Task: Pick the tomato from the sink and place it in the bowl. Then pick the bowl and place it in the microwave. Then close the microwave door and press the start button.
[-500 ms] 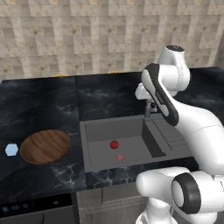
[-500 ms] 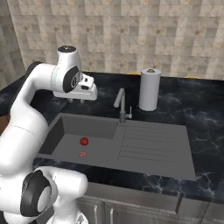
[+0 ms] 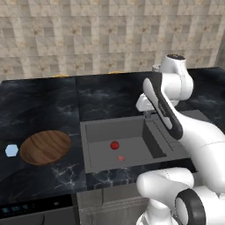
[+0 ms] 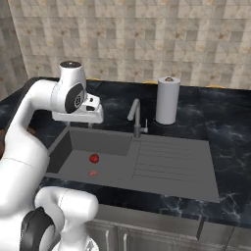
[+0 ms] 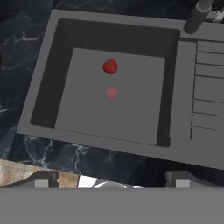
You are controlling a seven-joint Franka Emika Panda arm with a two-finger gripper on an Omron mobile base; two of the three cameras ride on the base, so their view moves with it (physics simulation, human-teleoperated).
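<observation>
The small glossy red tomato (image 3: pixel 114 145) lies in the grey rectangular sink (image 3: pixel 101 131), right of the wide brown wooden bowl (image 3: pixel 45 146); we see our gripper (image 4: pixel 89 125) hovering above, jaws wide, empty.

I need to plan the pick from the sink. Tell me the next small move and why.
Probably lower the open gripper toward the tomato. The tomato lies loose on the floor of the sink, just beside the reddish drain spot, and the hand hangs well above the basin with nothing between its fingers. The bowl waits on the counter beside the sink.
</observation>
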